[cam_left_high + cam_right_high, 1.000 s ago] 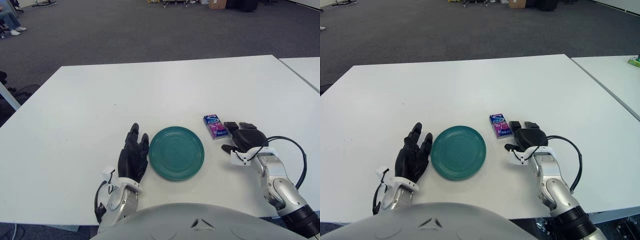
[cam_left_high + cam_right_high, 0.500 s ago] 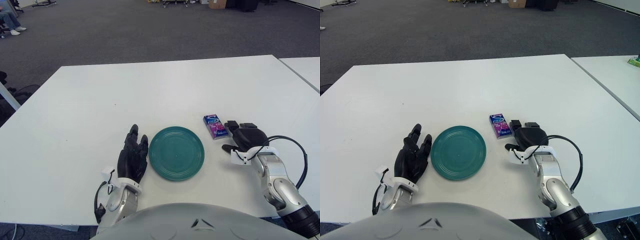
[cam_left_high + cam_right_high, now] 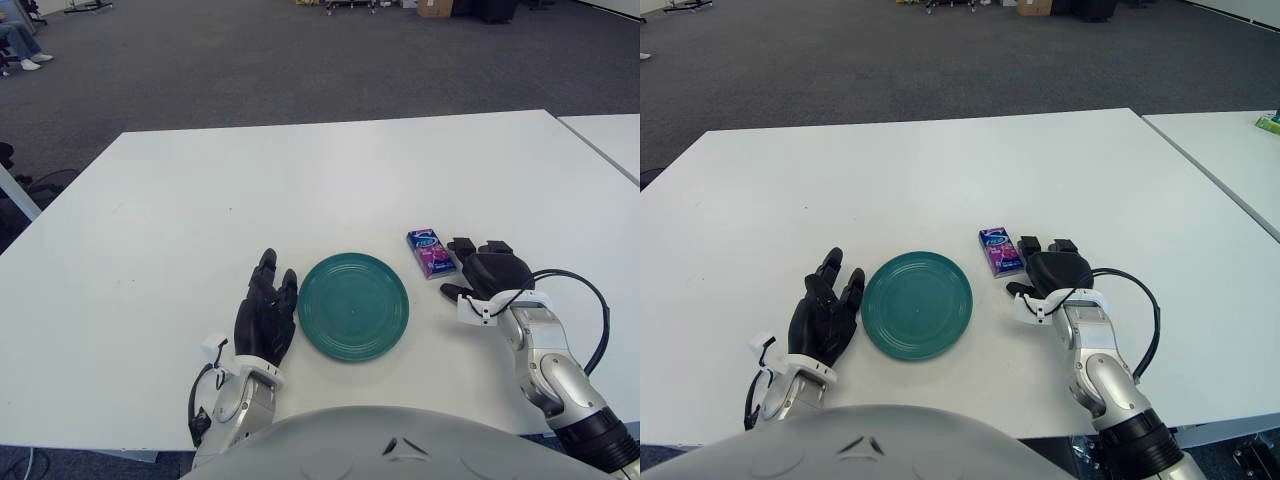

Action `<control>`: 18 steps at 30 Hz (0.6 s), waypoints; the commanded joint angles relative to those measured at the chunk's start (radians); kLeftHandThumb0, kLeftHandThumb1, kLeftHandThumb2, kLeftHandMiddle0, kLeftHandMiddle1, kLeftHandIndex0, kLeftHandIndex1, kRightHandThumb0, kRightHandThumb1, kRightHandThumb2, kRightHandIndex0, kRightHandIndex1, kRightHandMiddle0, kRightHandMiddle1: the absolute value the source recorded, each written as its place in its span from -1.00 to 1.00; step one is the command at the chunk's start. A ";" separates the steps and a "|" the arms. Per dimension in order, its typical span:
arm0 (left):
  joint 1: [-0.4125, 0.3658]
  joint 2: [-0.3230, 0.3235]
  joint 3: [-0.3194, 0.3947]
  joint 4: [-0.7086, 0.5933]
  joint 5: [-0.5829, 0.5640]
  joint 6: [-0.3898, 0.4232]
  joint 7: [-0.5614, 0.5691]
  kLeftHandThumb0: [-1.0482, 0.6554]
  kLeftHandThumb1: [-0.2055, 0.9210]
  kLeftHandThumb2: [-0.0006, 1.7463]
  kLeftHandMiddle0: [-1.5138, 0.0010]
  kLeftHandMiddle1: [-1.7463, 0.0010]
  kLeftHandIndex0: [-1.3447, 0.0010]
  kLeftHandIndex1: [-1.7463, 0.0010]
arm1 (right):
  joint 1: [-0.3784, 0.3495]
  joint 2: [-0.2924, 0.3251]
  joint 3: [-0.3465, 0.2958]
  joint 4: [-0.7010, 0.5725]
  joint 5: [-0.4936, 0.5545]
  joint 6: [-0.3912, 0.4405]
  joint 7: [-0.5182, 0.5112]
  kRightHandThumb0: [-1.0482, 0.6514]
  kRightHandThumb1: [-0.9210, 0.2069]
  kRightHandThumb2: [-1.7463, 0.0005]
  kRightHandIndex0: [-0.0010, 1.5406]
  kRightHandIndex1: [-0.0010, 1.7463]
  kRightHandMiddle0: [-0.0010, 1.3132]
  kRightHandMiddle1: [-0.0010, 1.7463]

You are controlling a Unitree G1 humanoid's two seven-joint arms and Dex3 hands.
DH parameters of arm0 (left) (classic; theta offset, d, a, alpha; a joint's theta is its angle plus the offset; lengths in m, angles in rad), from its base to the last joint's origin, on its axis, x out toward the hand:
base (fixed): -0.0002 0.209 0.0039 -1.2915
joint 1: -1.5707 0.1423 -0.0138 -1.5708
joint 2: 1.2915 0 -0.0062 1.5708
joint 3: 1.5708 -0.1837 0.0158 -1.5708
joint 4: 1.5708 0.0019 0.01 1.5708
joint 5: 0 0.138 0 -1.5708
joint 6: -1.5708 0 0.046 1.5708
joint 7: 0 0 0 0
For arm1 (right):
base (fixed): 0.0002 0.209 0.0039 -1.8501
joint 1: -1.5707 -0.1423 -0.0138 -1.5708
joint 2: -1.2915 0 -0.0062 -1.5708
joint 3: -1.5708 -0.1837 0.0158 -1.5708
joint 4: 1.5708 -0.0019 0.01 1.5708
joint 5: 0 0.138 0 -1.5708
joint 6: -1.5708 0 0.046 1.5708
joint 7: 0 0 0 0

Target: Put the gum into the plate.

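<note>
The gum (image 3: 430, 252) is a small blue and purple pack lying flat on the white table, just right of the round teal plate (image 3: 352, 305). My right hand (image 3: 484, 272) is just right of the pack, very close to it, fingers relaxed and holding nothing. My left hand (image 3: 265, 312) is held just above the table at the plate's left edge, fingers extended and empty.
The white table (image 3: 300, 190) stretches far ahead and to both sides. A second table's corner (image 3: 610, 135) stands at the right. Grey carpet lies beyond. A black cable (image 3: 585, 320) loops at my right wrist.
My right hand has shifted slightly left and forward, closer to the gum pack. The gum, plate and left hand have not moved.
</note>
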 commanded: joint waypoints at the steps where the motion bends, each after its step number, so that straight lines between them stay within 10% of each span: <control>1: 0.014 -0.025 0.003 -0.015 -0.004 0.005 0.011 -0.92 1.00 0.01 0.94 0.99 1.00 0.85 | -0.038 0.009 0.001 -0.008 -0.019 0.006 0.014 -0.95 -1.00 0.09 -0.84 -0.39 -1.00 -0.30; 18: 0.015 -0.019 0.010 -0.014 -0.022 0.006 -0.006 -0.93 1.00 0.01 0.94 1.00 1.00 0.82 | -0.068 0.031 0.009 -0.057 -0.040 0.035 0.104 -1.00 -1.00 0.00 -0.79 -0.72 -1.00 -0.51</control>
